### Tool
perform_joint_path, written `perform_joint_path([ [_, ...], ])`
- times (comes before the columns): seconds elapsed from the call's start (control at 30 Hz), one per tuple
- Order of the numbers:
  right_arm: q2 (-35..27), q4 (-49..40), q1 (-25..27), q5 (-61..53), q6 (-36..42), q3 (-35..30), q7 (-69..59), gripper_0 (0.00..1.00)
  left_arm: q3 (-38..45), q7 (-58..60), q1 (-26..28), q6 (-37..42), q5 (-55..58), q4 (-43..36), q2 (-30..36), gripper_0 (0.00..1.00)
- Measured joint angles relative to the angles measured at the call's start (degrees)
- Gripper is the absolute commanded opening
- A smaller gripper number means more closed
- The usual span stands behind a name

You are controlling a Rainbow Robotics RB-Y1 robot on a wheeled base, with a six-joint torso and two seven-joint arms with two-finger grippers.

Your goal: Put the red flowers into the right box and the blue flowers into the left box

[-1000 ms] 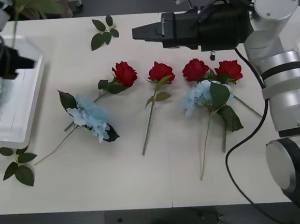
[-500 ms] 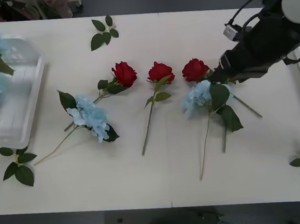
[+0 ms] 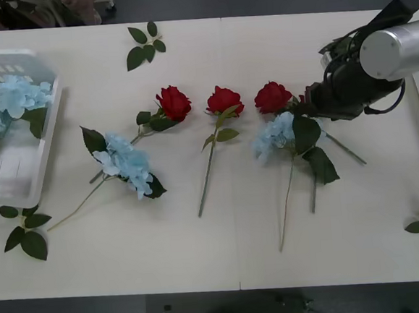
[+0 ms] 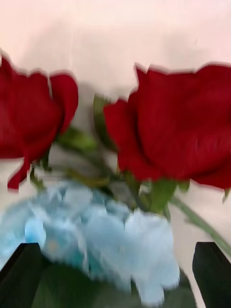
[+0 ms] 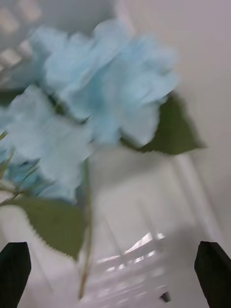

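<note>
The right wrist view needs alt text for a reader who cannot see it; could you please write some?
Two red roses fill the upper frame, above a pale blue flower head on the cream table. The right gripper hovers over them, jaws open.

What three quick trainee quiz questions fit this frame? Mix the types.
1. True or false: the right gripper is shut.
2. How many blue flower heads lie on the table, outside any box? A one, B two, C four.
3. Fill in: the blue flowers ahead of the left gripper lie in the ___ box.

Key: 1 false, it is open, facing a red rose. 2 B. 3 left, meaning the left box.
</note>
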Motion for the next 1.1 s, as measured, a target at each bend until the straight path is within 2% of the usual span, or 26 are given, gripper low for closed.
perform_joint_path([
  [0.13, 1.5, 5.9, -2.9, 1.4, -2.4, 0.9, 0.0, 0.91, 6.5, -4.1, 0.1, 7.1, 10.0, -7.5, 2.0, 1.0],
  [0.2, 1.6, 7.8, -4.5, 2.9, -2.5, 2.1, 0.0, 0.91, 11.8, -4.1, 0.6, 11.4, 16.8, -8.7, 0.9, 1.0],
  [0.3, 1.6, 8.8, -5.6, 6.0, -2.5, 2.7, 0.0, 0.91, 15.9, -4.1, 1.2, 13.3, 17.5, -11.1, -2.2, 1.0],
  [0.47, 1.6, 8.8, -5.6, 9.0, -4.8, 4.6, 0.0, 0.91, 12.6, -5.3, 2.2, 13.6, 9.1, -15.9, -8.6, 1.0],
  [0.57, 1.6, 8.8, -5.6, 9.5, -6.1, 8.4, 0.0, 0.91, 11.3, -7.1, 5.5, 13.6, 4.3, -18.7, -11.2, 1.0],
  [0.73, 1.9, 10.4, -5.6, 9.5, -10.1, 15.1, 0.0, 0.91, 9.7, -7.4, 11.2, 13.5, -2.6, -23.9, -11.5, 1.0],
  [0.9, 5.7, 16.1, -5.7, 10.8, -12.4, 15.1, 0.0, 0.88, 3.0, -7.4, 11.3, 11.4, -6.1, -25.2, -10.5, 1.0],
  [1.0, 6.7, 17.9, -5.7, 10.9, -14.1, 13.1, 0.0, 0.39, 2.0, -7.4, 11.1, 10.4, -10.3, -25.1, -11.9, 1.0],
  [1.03, 7.1, 18.5, -5.7, 11.2, -15.0, 12.9, 0.0, 0.17, 2.1, -7.4, 11.1, 10.3, -11.9, -24.8, -12.8, 1.0],
  [1.07, 7.5, 19.0, -5.8, 11.6, -15.6, 12.9, 0.0, 0.0, 2.3, -7.4, 11.1, 10.3, -13.1, -24.2, -13.8, 1.0],
  [1.1, 7.8, 19.2, -6.0, 11.6, -15.6, 12.9, 0.0, 0.0, 2.7, -7.4, 11.1, 10.3, -13.8, -23.5, -14.9, 1.0],
])
